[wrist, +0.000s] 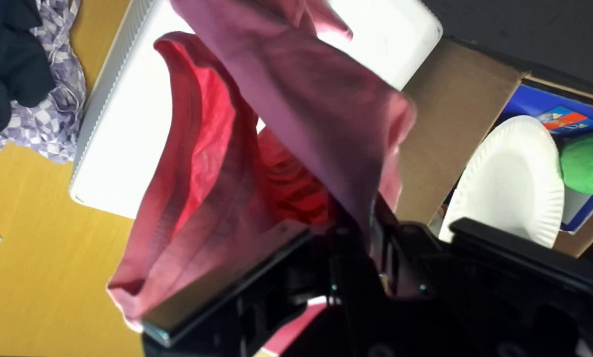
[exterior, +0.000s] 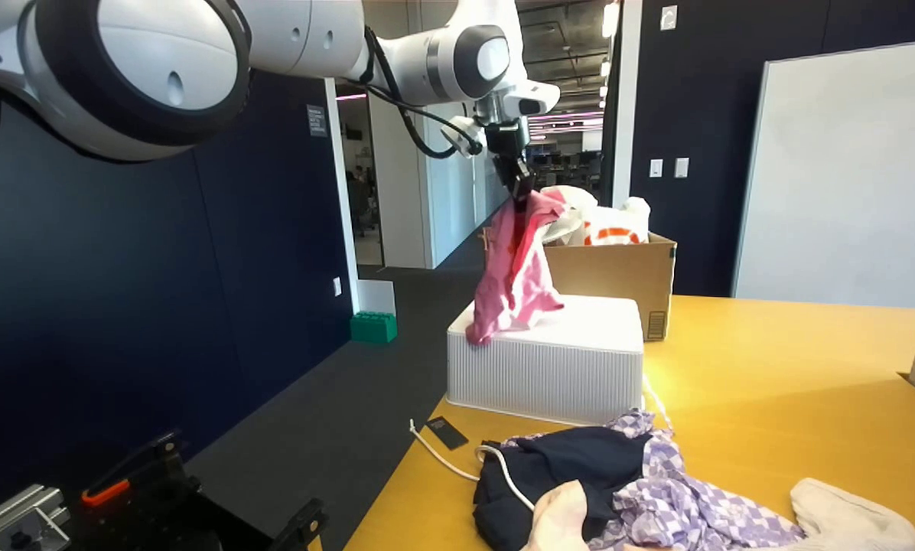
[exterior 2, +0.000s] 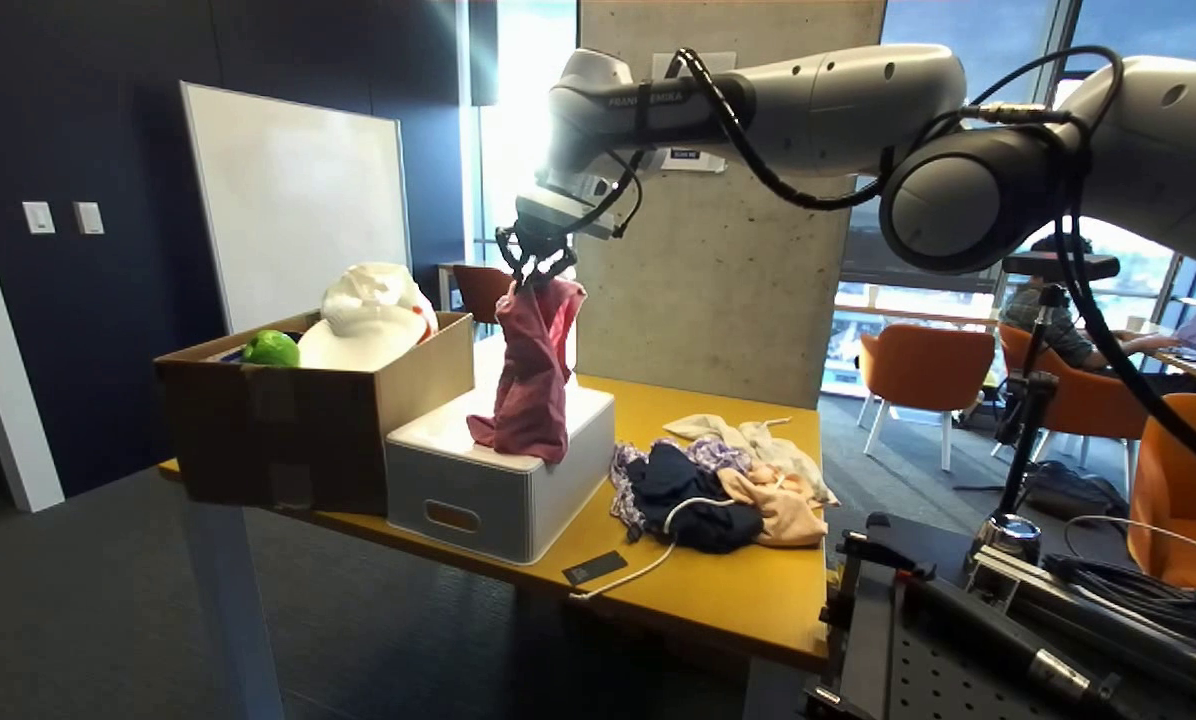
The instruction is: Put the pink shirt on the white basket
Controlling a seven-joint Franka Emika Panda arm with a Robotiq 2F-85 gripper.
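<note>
The pink shirt (exterior: 507, 268) hangs from my gripper (exterior: 520, 197) over the white basket (exterior: 545, 383). The basket has a ribbed side and a flat white face up. In an exterior view the shirt (exterior 2: 533, 380) hangs in folds from the gripper (exterior 2: 536, 280), and its lower end lies on the top of the basket (exterior 2: 568, 495), near an edge. In the wrist view the gripper (wrist: 363, 228) is starting to let go of the shirt (wrist: 306, 89), which covers part of the basket's white top (wrist: 123, 163). The fingertips are partly hidden by cloth.
A cardboard box (exterior 2: 283, 430) with a white plastic bag, a green object (exterior 2: 271, 348) and a paper plate (wrist: 507, 183) stands beside the basket. Dark blue (exterior 2: 683, 490), purple checkered and peach clothes lie on the table on the basket's other side. A black tag (exterior 2: 595, 568) lies near the table edge.
</note>
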